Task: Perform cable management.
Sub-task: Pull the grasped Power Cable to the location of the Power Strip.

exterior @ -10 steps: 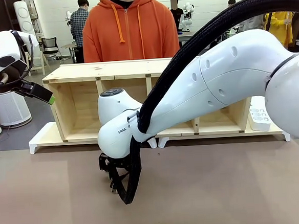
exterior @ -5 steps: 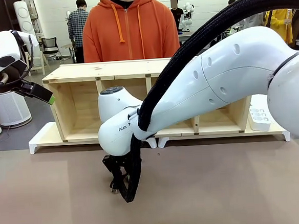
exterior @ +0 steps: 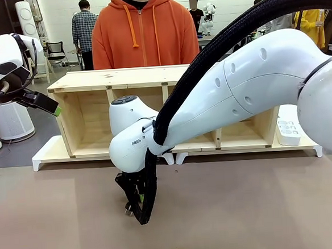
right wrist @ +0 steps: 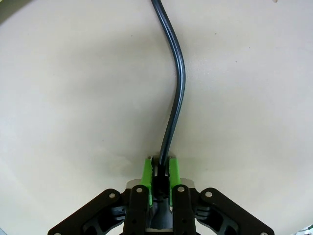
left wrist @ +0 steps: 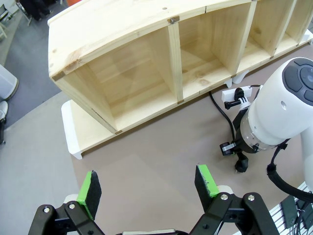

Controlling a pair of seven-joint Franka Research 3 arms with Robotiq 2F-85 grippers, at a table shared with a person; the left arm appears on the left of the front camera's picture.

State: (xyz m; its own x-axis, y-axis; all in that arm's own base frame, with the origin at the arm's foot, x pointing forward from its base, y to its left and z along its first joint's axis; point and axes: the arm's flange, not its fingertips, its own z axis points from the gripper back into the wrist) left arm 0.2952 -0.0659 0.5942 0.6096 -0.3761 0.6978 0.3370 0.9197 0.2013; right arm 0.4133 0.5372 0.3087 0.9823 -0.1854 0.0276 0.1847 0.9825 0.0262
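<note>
Clamped right tool (right wrist: 159, 169) on cable (right wrist: 177, 93) near plug end, down at desk (right wrist: 73, 98). Held left tool (left wrist: 146, 185) open, raised. Judged cable light, floppy: best gripped near plug.

Right hand (right wrist: 159, 169), pointing down, is clamped tight; left hand (left wrist: 147, 182) hangs raised, spread wide.

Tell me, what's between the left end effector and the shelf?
Bare table; the left wrist view shows it between the open left end effector and the shelf.
</note>
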